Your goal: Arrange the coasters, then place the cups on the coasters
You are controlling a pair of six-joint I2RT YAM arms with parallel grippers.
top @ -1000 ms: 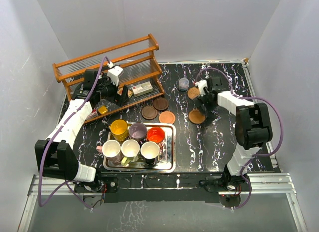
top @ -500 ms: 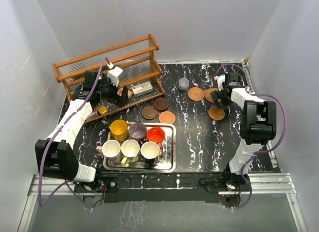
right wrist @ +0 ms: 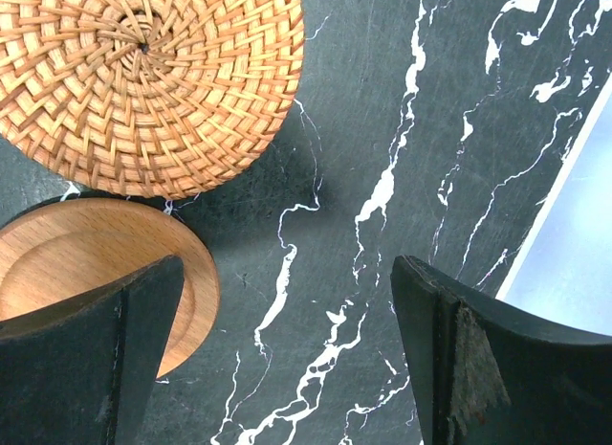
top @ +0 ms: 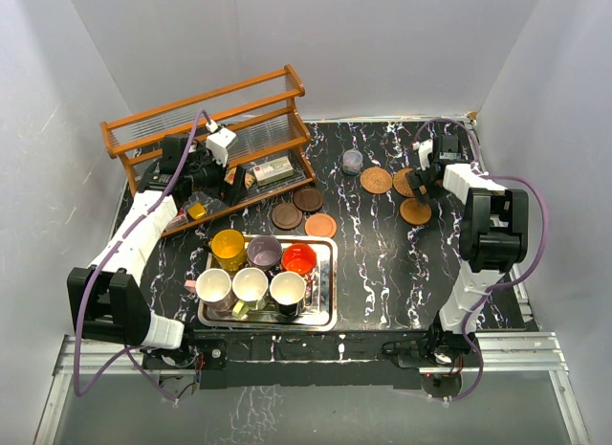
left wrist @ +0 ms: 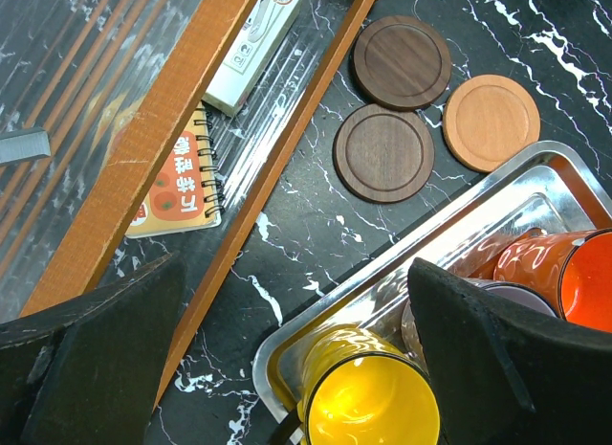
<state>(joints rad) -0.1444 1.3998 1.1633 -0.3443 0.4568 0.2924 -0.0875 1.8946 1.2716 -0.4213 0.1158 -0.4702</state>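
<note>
One smooth coaster [right wrist: 88, 239] half hidden behind right tool [right wrist: 287, 268].

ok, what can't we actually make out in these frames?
Top view: coaster beside the right gripper, partly covered by it; texture unclear.
Left wrist view: mauve cup, mostly behind a finger.
Right wrist view: smooth wooden coaster, cut by the left edge and overlapped by a finger.
Top view: white box on the rack, print too small to read.
</note>
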